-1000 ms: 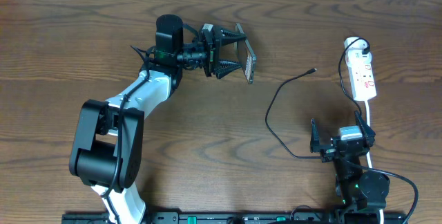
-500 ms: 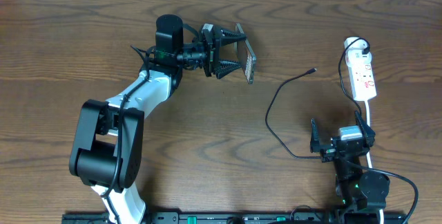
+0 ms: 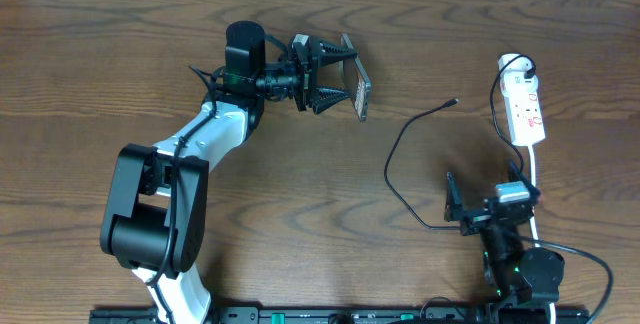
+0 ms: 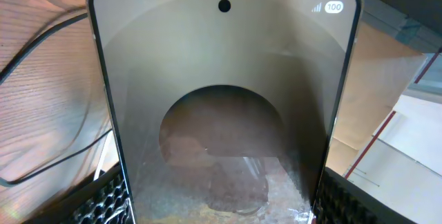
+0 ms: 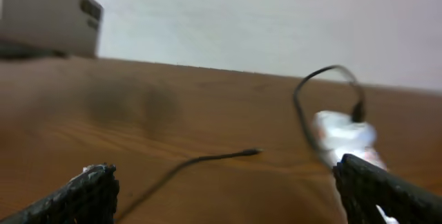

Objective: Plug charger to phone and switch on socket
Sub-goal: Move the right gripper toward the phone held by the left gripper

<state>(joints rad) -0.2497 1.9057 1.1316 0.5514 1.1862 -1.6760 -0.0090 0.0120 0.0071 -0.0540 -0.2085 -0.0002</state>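
My left gripper is shut on the phone and holds it on edge above the table at the upper middle. In the left wrist view the phone's lit grey screen fills the frame between my fingers. The charger is a thin black cable curving across the table, its small tip lying free; the tip also shows in the right wrist view. The socket, a white strip with red marks, lies at the far right with the charger's black plug at its top. My right gripper is open and empty, raised near the front.
The strip's white cord runs down the table beside my right gripper. The phone shows at the far left in the right wrist view. The blurred socket lies ahead of my right fingers.
My right gripper has shifted slightly and tilted. The left arm and phone have not moved.
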